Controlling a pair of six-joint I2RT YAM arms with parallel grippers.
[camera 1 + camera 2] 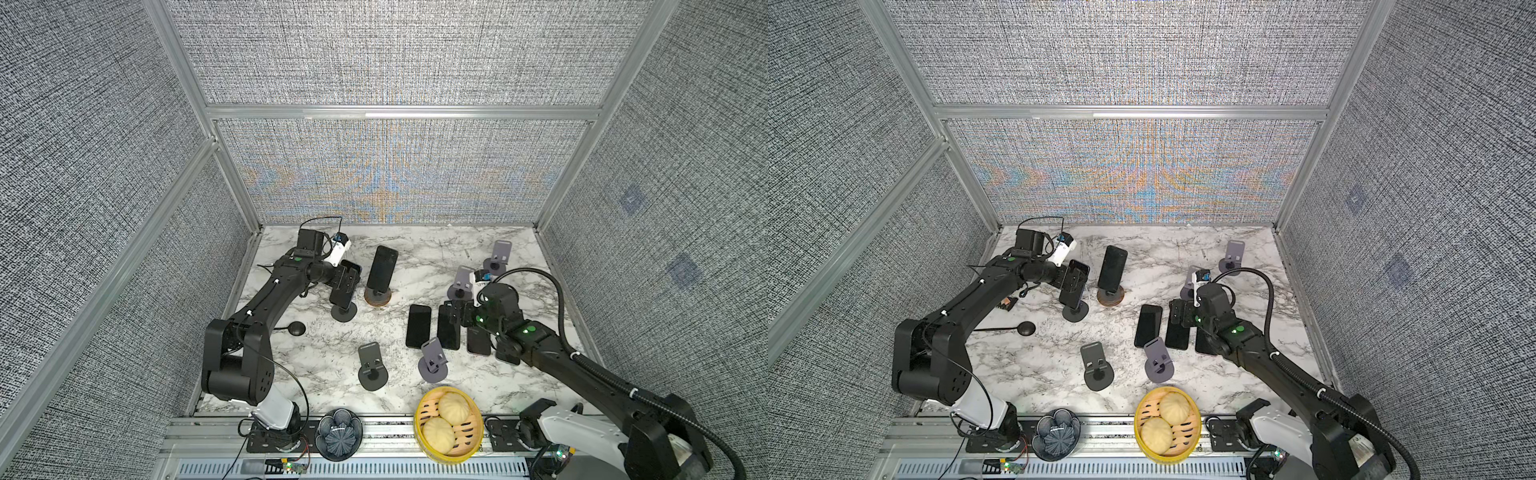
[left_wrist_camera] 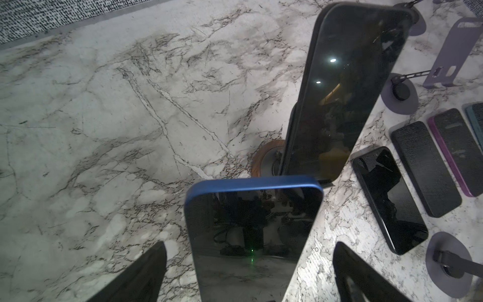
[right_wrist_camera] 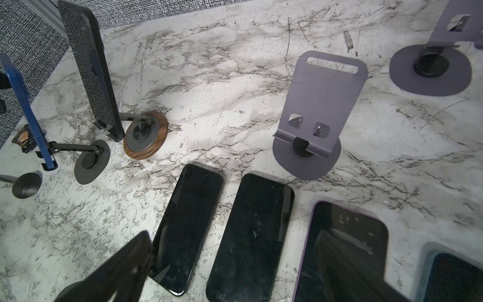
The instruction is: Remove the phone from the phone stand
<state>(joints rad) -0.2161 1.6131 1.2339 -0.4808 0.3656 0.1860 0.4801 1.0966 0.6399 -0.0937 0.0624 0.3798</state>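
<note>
Buns [image 1: 451, 409] fill steamer [image 1: 446, 457]; stand [image 1: 344, 312] holds blue phone [image 2: 251, 222], seemingly untouched between spread left fingers [image 2: 141, 277]; right fingers [image 3: 122, 269] spread too.

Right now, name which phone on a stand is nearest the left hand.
The blue-cased phone on the plain dark stand, right at the open left hand; the other phone sits on a wood-rimmed stand.

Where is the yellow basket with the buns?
In both top views, the basket sits at the front edge, between the dark bowl and the right arm's base.
</note>
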